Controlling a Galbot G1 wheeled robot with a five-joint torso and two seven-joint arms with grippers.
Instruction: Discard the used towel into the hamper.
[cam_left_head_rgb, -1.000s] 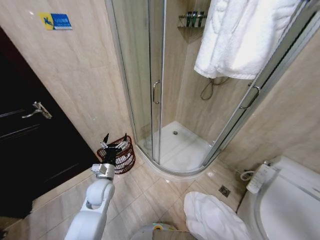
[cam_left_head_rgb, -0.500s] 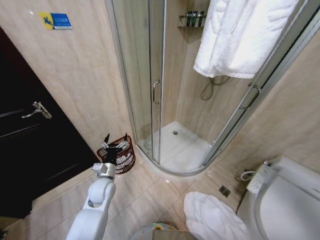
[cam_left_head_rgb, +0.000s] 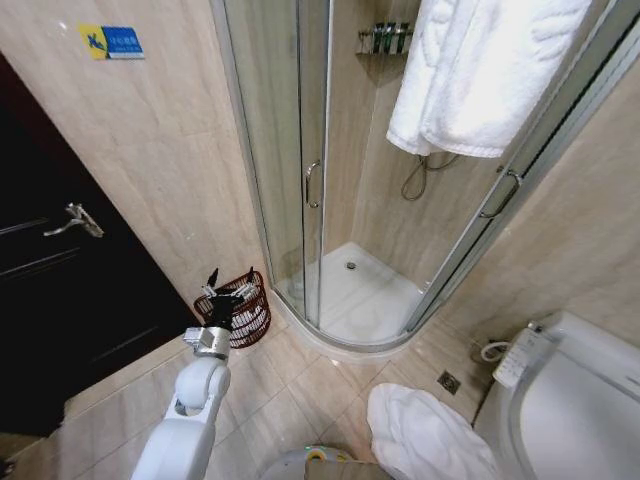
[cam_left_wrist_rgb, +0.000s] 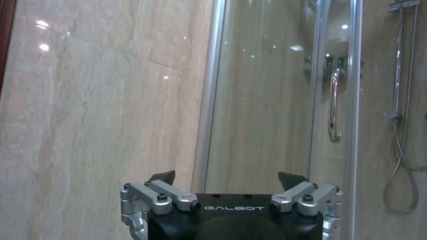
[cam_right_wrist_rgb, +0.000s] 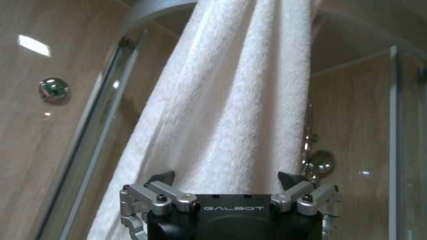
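Observation:
The hamper (cam_left_head_rgb: 245, 315), a small reddish-brown wire basket, stands on the floor tiles against the wall beside the shower. My left gripper (cam_left_head_rgb: 229, 284) hovers open just over its near rim, nothing between the fingers; in the left wrist view that gripper (cam_left_wrist_rgb: 227, 177) faces the wall and shower glass. A big white towel (cam_left_head_rgb: 485, 70) hangs over the top of the shower enclosure. In the right wrist view my right gripper (cam_right_wrist_rgb: 227, 177) is open and empty, with the hanging towel (cam_right_wrist_rgb: 227, 100) straight ahead of it. Another white towel (cam_left_head_rgb: 425, 435) lies crumpled on the floor by the toilet.
A dark door (cam_left_head_rgb: 60, 300) with a lever handle is at the left. The curved glass shower cabin (cam_left_head_rgb: 300, 150) and its white tray (cam_left_head_rgb: 365, 295) fill the middle. A toilet (cam_left_head_rgb: 575, 400) stands at the lower right, a floor drain (cam_left_head_rgb: 449, 381) before it.

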